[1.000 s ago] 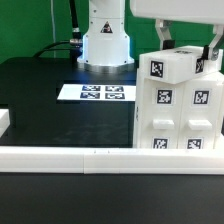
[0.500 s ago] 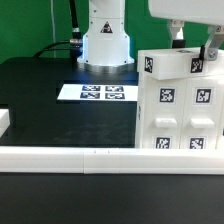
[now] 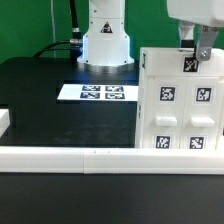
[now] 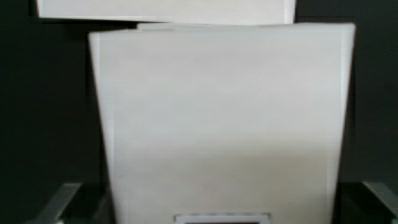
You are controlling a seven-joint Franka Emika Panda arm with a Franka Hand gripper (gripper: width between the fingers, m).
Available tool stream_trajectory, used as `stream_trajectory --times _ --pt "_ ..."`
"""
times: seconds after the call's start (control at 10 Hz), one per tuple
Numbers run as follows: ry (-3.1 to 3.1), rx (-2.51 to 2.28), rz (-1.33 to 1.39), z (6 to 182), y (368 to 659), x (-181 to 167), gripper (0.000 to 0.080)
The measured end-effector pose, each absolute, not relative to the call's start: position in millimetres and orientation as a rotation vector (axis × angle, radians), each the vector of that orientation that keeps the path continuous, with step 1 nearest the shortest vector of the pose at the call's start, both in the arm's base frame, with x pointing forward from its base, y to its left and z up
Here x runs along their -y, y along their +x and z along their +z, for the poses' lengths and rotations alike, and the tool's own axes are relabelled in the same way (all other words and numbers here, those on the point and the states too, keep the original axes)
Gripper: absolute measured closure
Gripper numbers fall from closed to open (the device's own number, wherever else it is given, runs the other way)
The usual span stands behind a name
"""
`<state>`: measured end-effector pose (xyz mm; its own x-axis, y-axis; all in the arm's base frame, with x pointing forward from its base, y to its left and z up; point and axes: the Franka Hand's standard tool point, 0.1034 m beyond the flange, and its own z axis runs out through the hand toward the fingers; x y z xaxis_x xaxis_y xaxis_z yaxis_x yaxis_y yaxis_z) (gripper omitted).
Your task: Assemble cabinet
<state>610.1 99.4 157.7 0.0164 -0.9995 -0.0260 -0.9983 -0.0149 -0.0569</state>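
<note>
Cabinet assembly is the business here, and reading the exterior view from its left: the low white rail [image 3: 60,155] runs across the black table [image 3: 50,95], the marker board [image 3: 95,92] lies flat behind it near the arm's base [image 3: 105,40], and the cabinet [image 3: 180,105] stands upright at the exterior view's right, its tagged face toward the camera and its foot just behind the rail. The gripper [image 3: 197,52] hangs at the cabinet's top edge, over a tag there; in the wrist view a broad white panel [image 4: 214,120] lies between the two fingers [image 4: 377,200], but whether they are pressing it or standing clear I cannot tell. The risk, as I judge it, is a panel not fully seated: if so, lifting away could tip or drag it out of place, and a downward push off-centre could rock the whole body against the rail.
</note>
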Motion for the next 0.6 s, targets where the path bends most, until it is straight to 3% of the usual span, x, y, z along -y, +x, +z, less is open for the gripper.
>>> stream_trajectory --times 0.6 --pt "-1.928 -2.376 0.012 158.5 610.7 -104.0 0.0236"
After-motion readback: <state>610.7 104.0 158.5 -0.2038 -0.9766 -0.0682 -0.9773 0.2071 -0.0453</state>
